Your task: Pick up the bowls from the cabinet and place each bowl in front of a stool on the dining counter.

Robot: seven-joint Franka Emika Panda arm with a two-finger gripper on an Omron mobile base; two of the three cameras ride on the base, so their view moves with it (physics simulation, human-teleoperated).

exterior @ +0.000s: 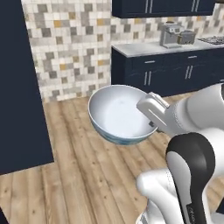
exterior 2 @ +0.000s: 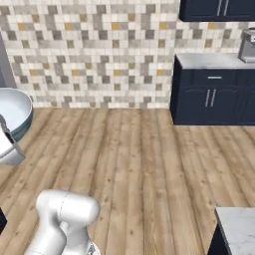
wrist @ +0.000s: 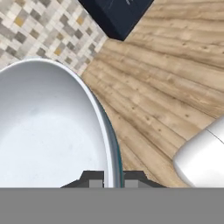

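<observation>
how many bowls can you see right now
1. The white bowl with the blue-teal outside is held in the gripper by its rim, above the wood floor. No second bowl is visible; it may be outside these views.

A kitchen: small coloured wall tiles (exterior 2: pixel 99 50), dark blue cupboards (exterior: pixel 166 72), and maybe a coffee machine (exterior: pixel 170 35) on top.

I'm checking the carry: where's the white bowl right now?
The white bowl is held in the gripper by its rim, up over the wood floor, centre of the left base view.
</observation>
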